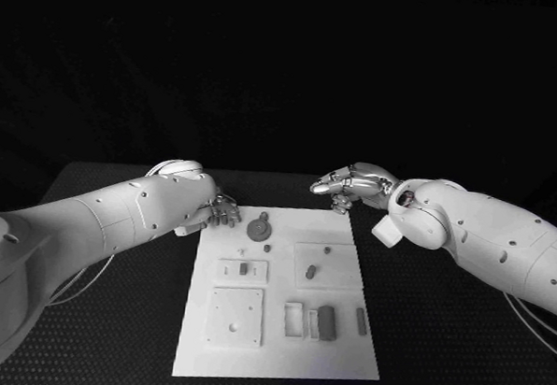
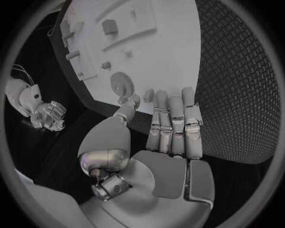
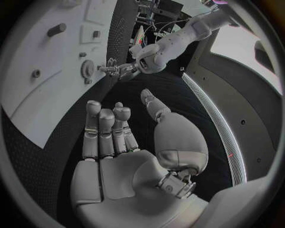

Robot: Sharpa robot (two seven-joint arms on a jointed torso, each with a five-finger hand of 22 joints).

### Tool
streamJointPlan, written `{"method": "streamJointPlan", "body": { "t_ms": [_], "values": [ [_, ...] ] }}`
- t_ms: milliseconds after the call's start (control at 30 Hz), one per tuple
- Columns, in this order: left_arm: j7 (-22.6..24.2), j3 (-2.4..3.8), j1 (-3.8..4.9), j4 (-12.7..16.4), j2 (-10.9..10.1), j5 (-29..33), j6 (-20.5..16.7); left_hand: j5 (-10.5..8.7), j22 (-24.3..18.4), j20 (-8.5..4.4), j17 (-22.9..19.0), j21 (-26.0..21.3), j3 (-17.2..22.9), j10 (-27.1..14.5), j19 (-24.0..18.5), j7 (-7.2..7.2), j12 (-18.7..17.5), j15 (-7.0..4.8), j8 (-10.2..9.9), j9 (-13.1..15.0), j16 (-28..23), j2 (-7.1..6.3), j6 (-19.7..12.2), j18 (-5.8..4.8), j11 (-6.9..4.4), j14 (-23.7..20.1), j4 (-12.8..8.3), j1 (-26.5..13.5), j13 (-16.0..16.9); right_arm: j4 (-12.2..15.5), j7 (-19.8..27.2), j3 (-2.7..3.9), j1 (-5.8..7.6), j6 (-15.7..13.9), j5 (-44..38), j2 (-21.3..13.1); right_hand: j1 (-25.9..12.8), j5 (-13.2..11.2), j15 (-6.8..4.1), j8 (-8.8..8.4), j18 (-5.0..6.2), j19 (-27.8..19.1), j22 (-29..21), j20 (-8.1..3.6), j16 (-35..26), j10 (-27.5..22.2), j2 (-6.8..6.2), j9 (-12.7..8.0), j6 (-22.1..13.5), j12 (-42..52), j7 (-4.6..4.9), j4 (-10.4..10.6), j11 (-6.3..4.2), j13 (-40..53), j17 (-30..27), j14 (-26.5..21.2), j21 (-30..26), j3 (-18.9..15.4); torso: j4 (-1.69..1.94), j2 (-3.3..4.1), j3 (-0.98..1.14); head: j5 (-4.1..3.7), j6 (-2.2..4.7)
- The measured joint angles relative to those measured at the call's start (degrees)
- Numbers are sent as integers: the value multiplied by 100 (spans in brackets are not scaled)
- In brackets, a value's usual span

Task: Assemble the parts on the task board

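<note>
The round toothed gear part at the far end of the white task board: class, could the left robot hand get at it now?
Probably yes: the left robot hand hangs open just beside the gear, nothing between them.

So it's a black table (image 1: pixel 468 308) with a fine textured, kind of woven-looking top. The white task board (image 1: pixel 274 357) lies flat on it, right about in the middle, long side running away from the robot. Thin cables (image 1: pixel 87 274) trail near the table's left edge, though I can't really tell if they're touching it.
</note>
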Motion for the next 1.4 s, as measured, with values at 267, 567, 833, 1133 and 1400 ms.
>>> {"method": "streamJointPlan", "body": {
  "t_ms": [267,567,833,1133,1400],
  "values": [
    [2,0,0,-46,18,32,-5,0,-1,0,-6,0,-3,0,0,0,0,0,0,0,0,24,0,0,0,0,-29,24,0,1,-8,0,0,4,0,5,0,0,0,0,0,0,0,0,0,1,0,0,1,0,1,0,0,0,0,0,0,0,2,2,3,-8,-8],
    [4,-2,-34,-60,57,47,-5,0,-1,0,-13,0,11,0,0,-9,0,0,0,-5,0,110,9,0,0,0,-75,110,-1,-9,-12,0,0,6,-1,17,0,0,0,0,0,0,0,0,0,1,0,0,1,0,1,0,0,0,1,0,0,0,-3,4,3,-13,-23],
    [4,1,-33,-87,29,88,-9,-471,-2,21,-34,0,552,0,20,-9,0,0,23,-13,0,-12,9,0,0,0,238,418,-9,-12,-16,0,0,7,-1,15,0,0,0,0,0,0,0,0,0,2,0,0,1,0,1,0,-1,1,1,0,0,0,2,3,3,-25,-26],
    [24,1,-33,-77,23,217,-25,-482,-2,8,-34,0,785,2,34,-9,27,-1,50,-17,0,70,9,0,-2,2,310,549,-9,-15,-18,0,0,9,-1,15,0,0,0,0,0,0,0,0,0,2,0,0,2,0,2,0,-2,-5,0,0,0,0,5,1,2,-35,-27],
    [82,28,-33,-55,-84,601,-102,-515,-3,10,-33,23,1033,52,73,-15,55,-21,105,-12,26,210,65,1,-52,61,312,695,-1,-19,-20,-1,0,12,-1,1,0,0,1,0,0,0,0,0,0,-23,0,0,2,0,2,0,-2,-5,-4,-1,0,0,6,-1,1,-36,-25]
  ]
}}
